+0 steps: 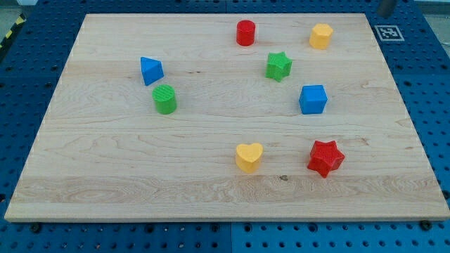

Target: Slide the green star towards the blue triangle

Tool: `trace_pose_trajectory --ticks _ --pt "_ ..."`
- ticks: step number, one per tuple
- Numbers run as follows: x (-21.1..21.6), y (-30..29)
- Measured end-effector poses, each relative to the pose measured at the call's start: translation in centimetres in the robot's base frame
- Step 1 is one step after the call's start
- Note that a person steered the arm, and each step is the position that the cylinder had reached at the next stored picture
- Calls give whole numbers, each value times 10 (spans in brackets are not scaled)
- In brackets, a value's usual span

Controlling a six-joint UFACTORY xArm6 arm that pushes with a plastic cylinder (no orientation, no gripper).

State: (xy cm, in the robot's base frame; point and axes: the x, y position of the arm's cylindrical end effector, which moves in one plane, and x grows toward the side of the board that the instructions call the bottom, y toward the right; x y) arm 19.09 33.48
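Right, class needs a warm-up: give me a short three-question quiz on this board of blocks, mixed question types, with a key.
1. True or false: the green star touches the blue triangle.
2. Which block sits nearest the blue triangle? A) red cylinder B) green cylinder C) blue cube
3. Fill in: to reach the triangle, the star must slide towards the view's ____.

Key: 1 false, they lie well apart; 2 B; 3 left. My tip does not show clearly in this view.
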Motion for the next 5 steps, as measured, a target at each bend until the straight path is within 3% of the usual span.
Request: trace_pose_trajectory --ticks 5 --pt "1 -5"
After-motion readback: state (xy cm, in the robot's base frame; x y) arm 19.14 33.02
